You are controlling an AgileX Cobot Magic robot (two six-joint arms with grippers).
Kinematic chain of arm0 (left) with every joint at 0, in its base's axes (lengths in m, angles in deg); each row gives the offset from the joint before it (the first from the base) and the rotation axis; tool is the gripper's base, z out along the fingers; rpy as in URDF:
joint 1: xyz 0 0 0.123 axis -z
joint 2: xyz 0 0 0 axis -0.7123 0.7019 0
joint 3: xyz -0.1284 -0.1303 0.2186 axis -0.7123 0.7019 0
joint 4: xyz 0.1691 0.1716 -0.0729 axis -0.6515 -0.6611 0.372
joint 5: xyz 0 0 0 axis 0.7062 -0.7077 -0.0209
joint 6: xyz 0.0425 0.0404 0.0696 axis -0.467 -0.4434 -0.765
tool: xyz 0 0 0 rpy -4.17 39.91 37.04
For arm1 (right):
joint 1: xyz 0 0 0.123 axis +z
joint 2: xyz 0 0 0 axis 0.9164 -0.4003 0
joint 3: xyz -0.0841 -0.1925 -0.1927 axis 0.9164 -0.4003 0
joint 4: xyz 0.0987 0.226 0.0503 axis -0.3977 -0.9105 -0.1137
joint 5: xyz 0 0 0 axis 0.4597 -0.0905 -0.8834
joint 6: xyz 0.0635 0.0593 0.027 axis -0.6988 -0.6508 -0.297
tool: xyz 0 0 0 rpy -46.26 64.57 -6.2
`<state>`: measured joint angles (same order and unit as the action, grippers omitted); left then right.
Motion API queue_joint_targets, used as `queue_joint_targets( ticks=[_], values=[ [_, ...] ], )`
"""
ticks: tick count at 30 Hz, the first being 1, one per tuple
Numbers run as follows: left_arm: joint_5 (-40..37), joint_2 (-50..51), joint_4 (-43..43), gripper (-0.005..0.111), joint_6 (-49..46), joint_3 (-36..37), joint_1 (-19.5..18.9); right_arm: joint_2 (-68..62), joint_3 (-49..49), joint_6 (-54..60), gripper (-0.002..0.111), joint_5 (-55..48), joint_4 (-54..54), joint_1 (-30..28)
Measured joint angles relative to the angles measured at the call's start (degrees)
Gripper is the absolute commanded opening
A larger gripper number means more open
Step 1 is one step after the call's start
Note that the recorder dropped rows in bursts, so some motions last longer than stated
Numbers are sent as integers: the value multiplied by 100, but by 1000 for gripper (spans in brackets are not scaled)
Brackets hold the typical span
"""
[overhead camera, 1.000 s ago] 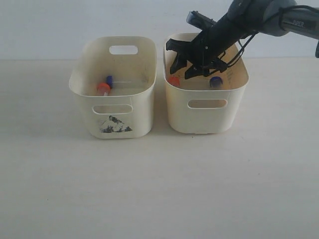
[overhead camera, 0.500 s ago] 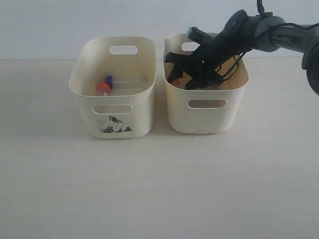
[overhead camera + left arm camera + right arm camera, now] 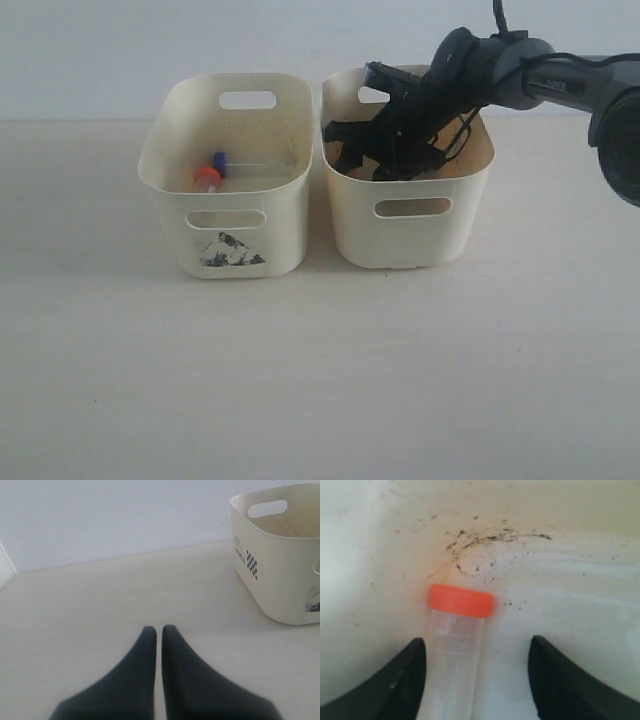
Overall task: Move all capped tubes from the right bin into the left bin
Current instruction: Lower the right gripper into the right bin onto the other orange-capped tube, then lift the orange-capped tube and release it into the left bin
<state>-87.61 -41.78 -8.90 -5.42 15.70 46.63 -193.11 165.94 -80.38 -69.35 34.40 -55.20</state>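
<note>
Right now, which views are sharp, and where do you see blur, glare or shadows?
Exterior view: even, soft light, no glare, only faint shadows under the left bin and the right bin. Right wrist view: soft focus; the orange-capped tube looks hazy and the right claw is blurred. Left wrist view: the left claw is dark, its edges fairly clear.

Surface: pale table (image 3: 320, 380) | Standing on it: left bin (image 3: 228, 215), dark-marked front, just beside plain-fronted right bin (image 3: 410, 240)

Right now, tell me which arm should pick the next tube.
Right. Its gripper is inside the right bin, open around an orange-capped tube. The left gripper is shut, outside and beside the left bin.
</note>
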Motion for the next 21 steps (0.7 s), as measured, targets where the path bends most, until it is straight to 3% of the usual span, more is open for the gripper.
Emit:
queue_joint_targets(
  ticks=[4, 12, 21],
  values=[
    [0, 0, 0, 4, 0, 0, 0, 0, 24, -333, 38, 10, 251, 74],
    [0, 0, 0, 4, 0, 0, 0, -9, 34, -628, 0, 20, 669, 81],
    [0, 0, 0, 4, 0, 0, 0, 62, 34, -628, 0, 5, 768, 81]
  ],
)
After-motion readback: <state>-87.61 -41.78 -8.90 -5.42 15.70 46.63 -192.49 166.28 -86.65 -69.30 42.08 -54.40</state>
